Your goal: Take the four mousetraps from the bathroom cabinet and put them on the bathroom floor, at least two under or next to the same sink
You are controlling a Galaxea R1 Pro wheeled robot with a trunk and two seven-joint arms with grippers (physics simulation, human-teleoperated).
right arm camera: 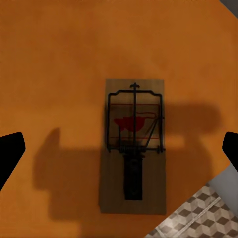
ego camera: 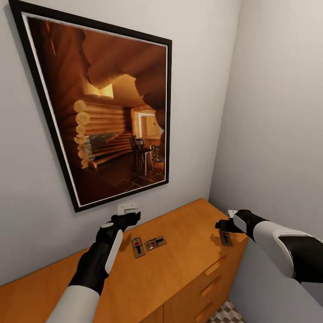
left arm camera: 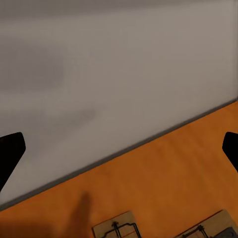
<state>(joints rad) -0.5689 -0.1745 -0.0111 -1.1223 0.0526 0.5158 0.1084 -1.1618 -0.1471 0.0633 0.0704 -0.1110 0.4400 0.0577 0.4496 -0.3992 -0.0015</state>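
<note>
Three mousetraps lie on the flat top of the orange-brown cabinet [ego camera: 179,264]. Two of them [ego camera: 138,246] [ego camera: 155,243] sit side by side near the middle, just in front of my left gripper [ego camera: 128,210]. In the left wrist view they lie at the frame's edge [left arm camera: 116,229] [left arm camera: 206,230], and the left gripper [left arm camera: 119,148] is open and aimed at the wall and cabinet top. The third mousetrap [ego camera: 225,238] [right arm camera: 134,144] lies near the cabinet's right end. My right gripper [ego camera: 225,228] [right arm camera: 119,148] hovers open straight above it, fingers wide on both sides, apart from it.
A large framed picture [ego camera: 103,112] hangs on the grey wall behind the cabinet. A side wall meets it in a corner at the right. Drawers with bar handles [ego camera: 215,265] face front. Cube-pattern bathroom floor [ego camera: 229,314] [right arm camera: 198,218] lies below the cabinet's right end.
</note>
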